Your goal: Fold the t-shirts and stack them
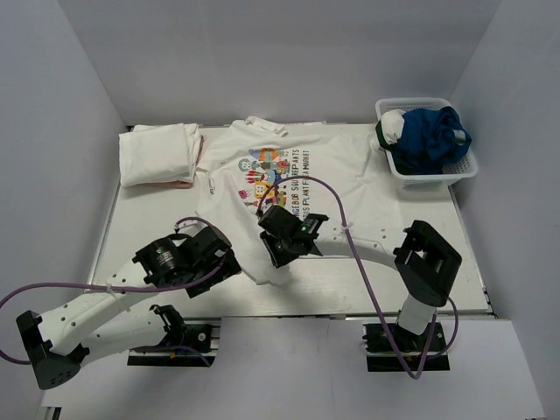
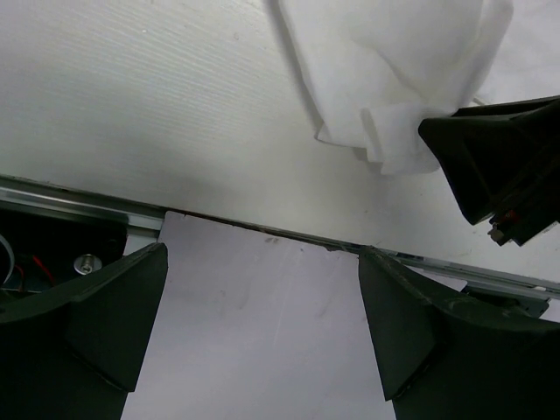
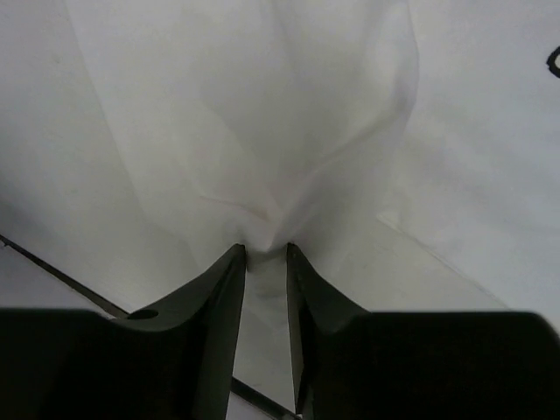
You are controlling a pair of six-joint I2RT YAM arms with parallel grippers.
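A white t-shirt (image 1: 337, 179) with a multicolour chest print lies spread on the table, collar toward the back. Its near hem is bunched under my right gripper (image 1: 278, 255). In the right wrist view the gripper (image 3: 265, 254) is part open around a gathered pinch of the white cloth (image 3: 262, 131). A stack of folded white t-shirts (image 1: 159, 153) sits at the back left. My left gripper (image 2: 262, 324) hangs open and holds nothing over the table's near edge, left of the shirt's hem corner (image 2: 376, 79).
A white lattice basket (image 1: 465, 168) at the back right holds blue and white cloth (image 1: 429, 136). The table's metal front rail (image 2: 70, 206) runs just under the left gripper. The right gripper's dark body (image 2: 499, 166) is close on the left gripper's right.
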